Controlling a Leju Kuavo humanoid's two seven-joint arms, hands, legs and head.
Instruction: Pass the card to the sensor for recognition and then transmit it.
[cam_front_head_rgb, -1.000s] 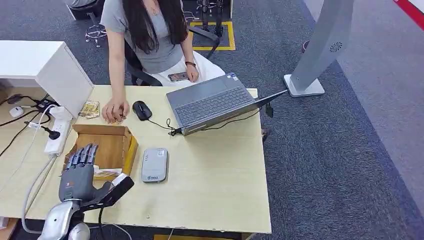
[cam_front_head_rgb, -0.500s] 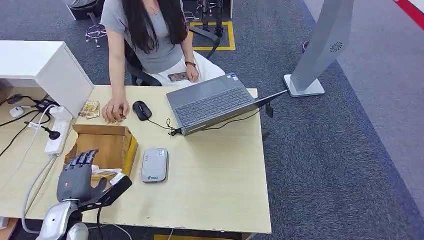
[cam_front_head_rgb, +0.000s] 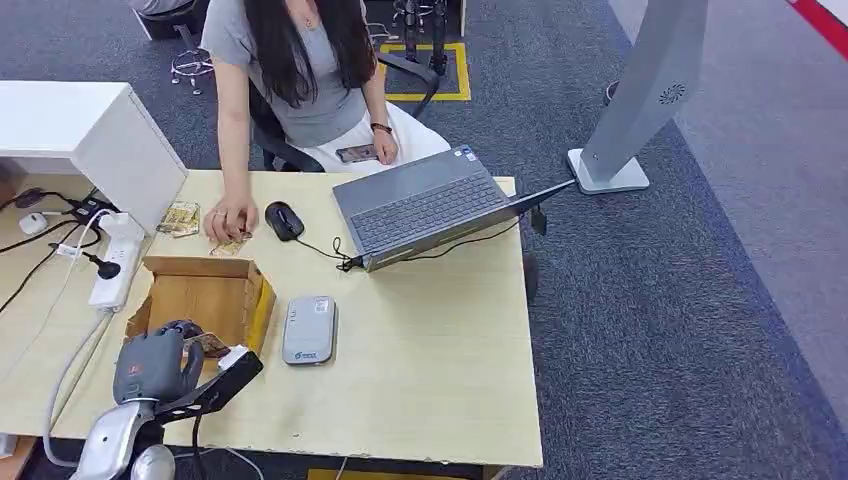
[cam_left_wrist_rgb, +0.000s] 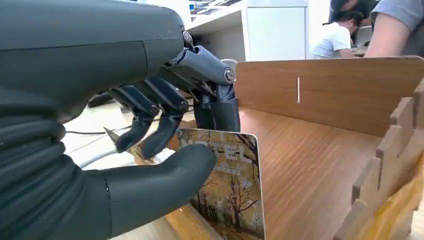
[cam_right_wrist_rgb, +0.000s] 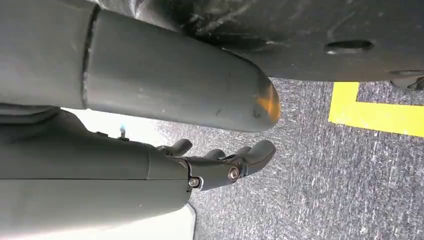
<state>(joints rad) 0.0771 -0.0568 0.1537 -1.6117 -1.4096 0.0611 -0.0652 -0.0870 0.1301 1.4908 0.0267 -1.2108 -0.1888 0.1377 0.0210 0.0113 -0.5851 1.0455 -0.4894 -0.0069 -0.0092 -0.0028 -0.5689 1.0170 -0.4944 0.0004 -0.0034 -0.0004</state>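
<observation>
Card (cam_left_wrist_rgb: 227, 190) in robot hand (cam_left_wrist_rgb: 150, 150) — box wall (cam_left_wrist_rgb: 330, 92) beyond

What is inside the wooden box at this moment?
The left hand reaches into the wooden box, pinching an upright picture card between thumb and fingers. The rest of the box floor looks bare; the hand covers the corner nearest the robot.

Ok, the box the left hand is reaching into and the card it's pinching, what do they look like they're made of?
The box looks like thin wood or plywood with a matte finish: visible grain and finger-jointed corners. The card, held by the left hand, looks like stiff plastic or laminated paper, slightly glossy, with rounded corners and a printed autumn-tree picture; which of the two I cannot tell.
</observation>
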